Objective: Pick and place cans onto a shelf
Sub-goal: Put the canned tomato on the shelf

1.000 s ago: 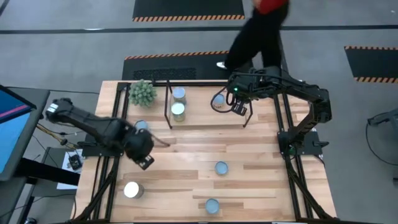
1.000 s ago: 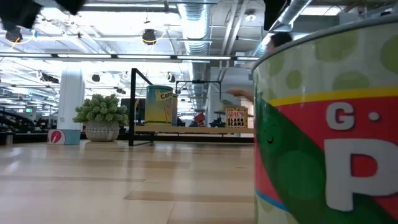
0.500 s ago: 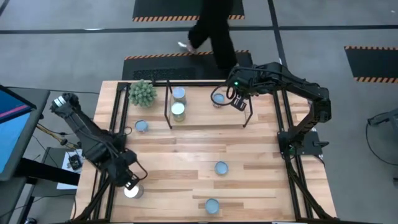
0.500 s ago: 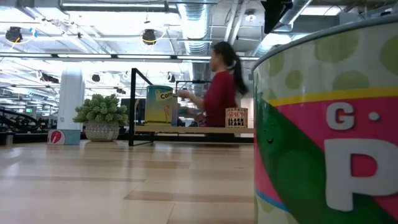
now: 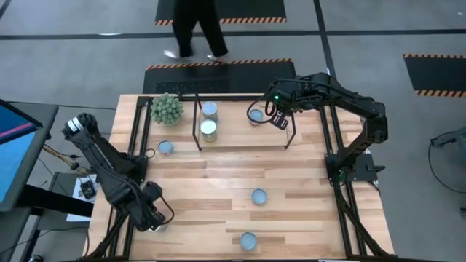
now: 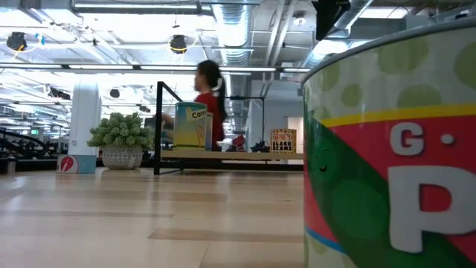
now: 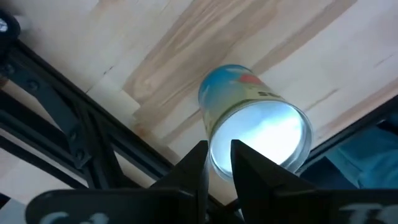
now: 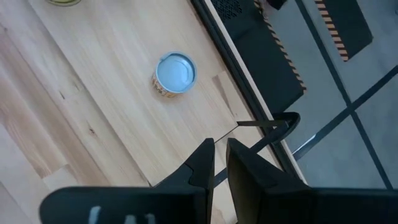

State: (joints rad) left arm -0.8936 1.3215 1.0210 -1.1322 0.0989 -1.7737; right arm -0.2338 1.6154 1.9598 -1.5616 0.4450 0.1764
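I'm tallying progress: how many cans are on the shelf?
3: two cans at the shelf's left end, one near its right end. Others may hide under the right arm.

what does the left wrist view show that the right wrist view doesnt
Only the left wrist view: a tall cylindrical can with a bright silver top and blue-yellow label, standing by the black table frame, just beyond the left gripper.
Only the right wrist view: a short tin with a bluish round lid, a thin black shelf leg and grey floor past the right gripper.
Both: light wooden tabletop and nearly closed fingers holding nothing.

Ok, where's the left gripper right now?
High view: the left gripper hangs over the can at the table's front-left corner.
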